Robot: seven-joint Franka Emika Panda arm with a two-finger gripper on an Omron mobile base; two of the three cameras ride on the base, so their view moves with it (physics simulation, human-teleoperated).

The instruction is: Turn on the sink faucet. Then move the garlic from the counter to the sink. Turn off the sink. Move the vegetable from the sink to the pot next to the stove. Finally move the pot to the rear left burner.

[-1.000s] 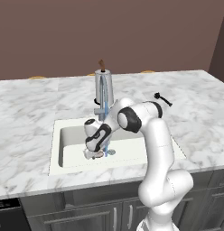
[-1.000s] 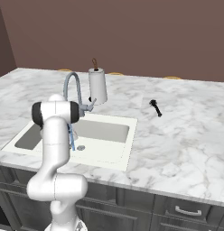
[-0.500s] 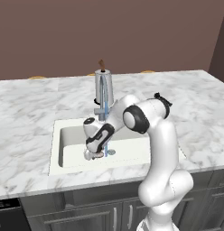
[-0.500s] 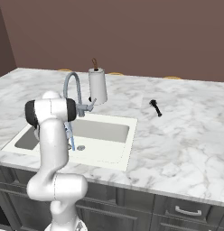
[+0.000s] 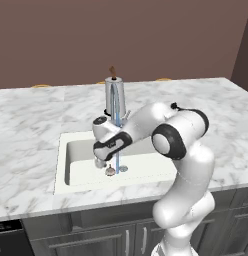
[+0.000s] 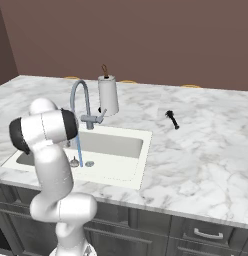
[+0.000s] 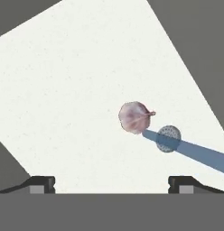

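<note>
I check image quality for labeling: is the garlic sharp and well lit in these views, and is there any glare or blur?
Hand view: garlic sharp, evenly lit on the sink floor, no glare, hardly any shadow. Left base view: garlic tiny, soft, half behind the water stream. Right base view: garlic a small speck; flat light, no glare.

marble counter [image 6: 206, 150], sink [image 6: 133, 157], black utensil [image 6: 172, 120]
</note>
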